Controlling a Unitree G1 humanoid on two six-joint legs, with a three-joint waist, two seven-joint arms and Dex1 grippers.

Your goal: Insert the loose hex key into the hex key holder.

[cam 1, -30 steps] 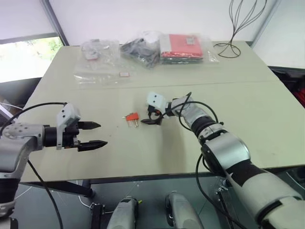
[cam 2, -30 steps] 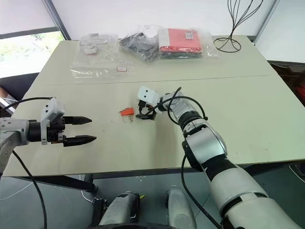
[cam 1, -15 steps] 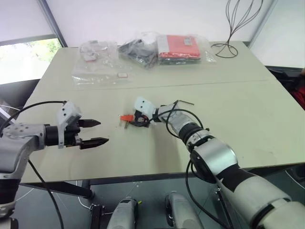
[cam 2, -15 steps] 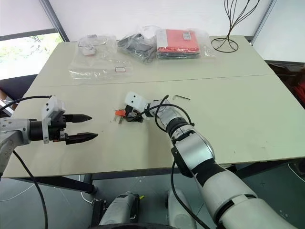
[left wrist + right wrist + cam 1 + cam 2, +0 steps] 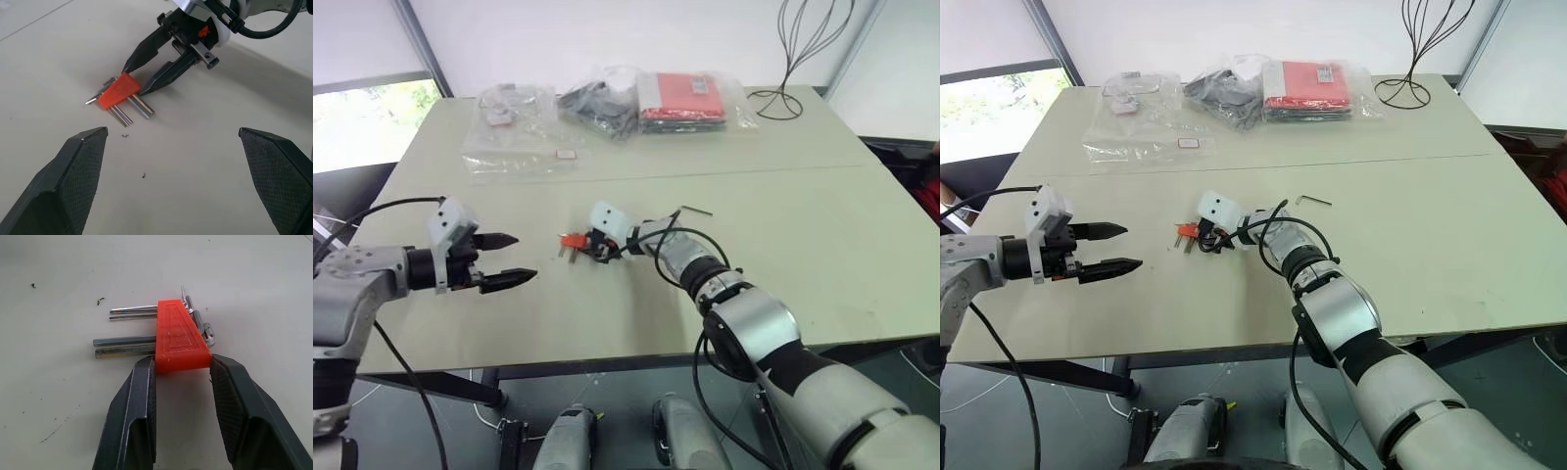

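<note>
While the left gripper hangs above the near-left part of the table, its two black fingers stand wide apart with nothing between them, pointing toward the middle of the table. Left wrist view looks between those fingers at the work spot beyond.

Right gripper reaches low across the table centre, further out than the left one. Its fingertips sit on either side of the wide end of the hex key holder, both pads touching or as good as touching the orange block. Jaws are narrowed to about the block's width. Can't tell if the grip is firm. Holder lies flat on the table, not lifted, with several short metal keys sticking out sideways from it, away from the gripper's side. A couple of dark specks lie on the table near the keys.

Loose hex key lies flat on the table further back and to the right of the right gripper, well apart from the holder, nothing touching it.

At the far edge of the table: clear plastic bags on the left, a dark bundle in plastic beside them, then a red packet in clear plastic. A black wire stand stands at the far right corner.
</note>
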